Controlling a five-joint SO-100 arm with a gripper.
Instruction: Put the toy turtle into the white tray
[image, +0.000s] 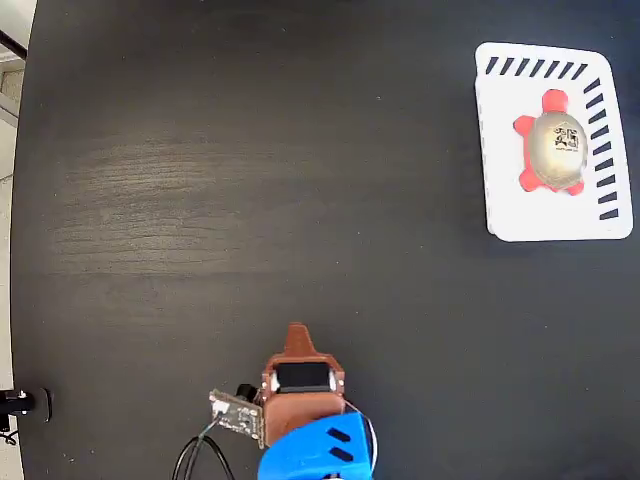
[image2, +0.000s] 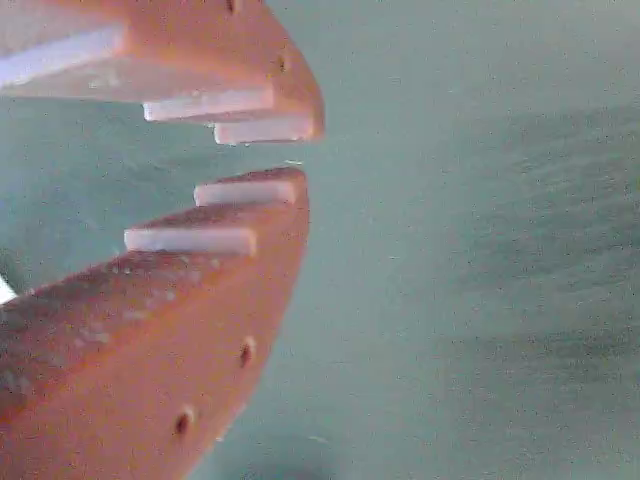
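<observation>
The toy turtle (image: 553, 145), with red head and feet and a shiny beige shell bearing a black mark, lies inside the white tray (image: 500, 150) at the upper right of the fixed view. My gripper (image: 297, 335) sits far away at the bottom centre, folded back near the arm's base. Seen from the wrist, the gripper (image2: 305, 155) has its orange fingers (image2: 200, 300) nearly touching at the tips, with nothing between them and only the dark table behind. Neither turtle nor tray shows in the wrist view.
The blue arm body (image: 325, 450) and a small circuit board (image: 235, 412) with black cables sit at the bottom edge. The dark table's left edge (image: 25, 200) runs down the picture, with a small black object (image: 20, 403) beside it.
</observation>
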